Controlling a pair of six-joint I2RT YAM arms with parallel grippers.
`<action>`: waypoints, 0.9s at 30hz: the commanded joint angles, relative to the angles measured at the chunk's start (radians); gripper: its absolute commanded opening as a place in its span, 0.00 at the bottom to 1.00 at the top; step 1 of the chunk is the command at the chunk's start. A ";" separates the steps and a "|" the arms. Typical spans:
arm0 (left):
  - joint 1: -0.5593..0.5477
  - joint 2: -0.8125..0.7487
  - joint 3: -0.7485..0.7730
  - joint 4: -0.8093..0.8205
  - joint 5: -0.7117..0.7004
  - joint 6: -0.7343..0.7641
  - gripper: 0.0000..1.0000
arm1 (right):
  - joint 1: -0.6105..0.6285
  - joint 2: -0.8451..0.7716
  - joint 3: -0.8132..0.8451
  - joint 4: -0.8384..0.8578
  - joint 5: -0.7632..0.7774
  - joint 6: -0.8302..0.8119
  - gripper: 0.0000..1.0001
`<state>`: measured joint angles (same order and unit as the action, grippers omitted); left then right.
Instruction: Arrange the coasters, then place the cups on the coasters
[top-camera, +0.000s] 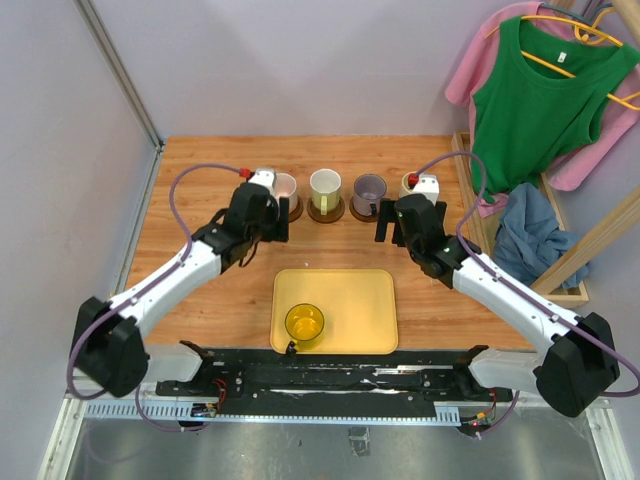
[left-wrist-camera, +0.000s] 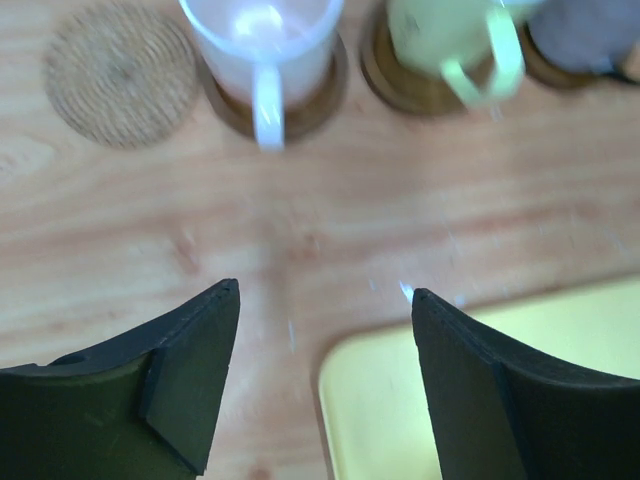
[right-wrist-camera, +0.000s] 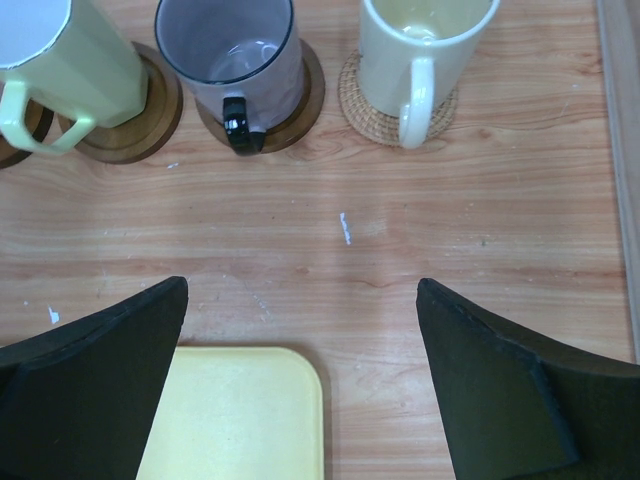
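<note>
Four cups stand in a row at the back, each on a coaster: pink cup, green-white cup, purple-grey cup, and cream cup on a tan woven coaster. To the left of the pink cup lies an empty tan coaster. A yellow cup sits on the yellow tray. My left gripper hangs open and empty just before the pink cup. The right gripper is open and empty before the purple-grey and cream cups.
The tray's far corners show under both grippers, as the tray corner and the tray corner. A wooden rack with clothes stands off the table's right edge. A wall panel borders the left side.
</note>
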<state>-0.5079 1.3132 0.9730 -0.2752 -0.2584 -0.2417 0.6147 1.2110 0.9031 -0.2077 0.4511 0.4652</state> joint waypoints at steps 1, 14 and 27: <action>-0.061 -0.180 -0.118 -0.123 0.078 -0.085 0.75 | -0.050 -0.031 -0.024 -0.017 0.005 0.011 0.98; -0.221 -0.483 -0.217 -0.350 0.192 -0.313 1.00 | -0.092 -0.007 -0.033 -0.018 -0.045 0.006 0.98; -0.506 -0.468 -0.268 -0.414 0.141 -0.463 1.00 | -0.095 0.002 -0.046 -0.022 -0.051 0.011 0.98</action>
<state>-0.9623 0.8425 0.7345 -0.6720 -0.0975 -0.6403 0.5426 1.2102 0.8772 -0.2146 0.4061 0.4675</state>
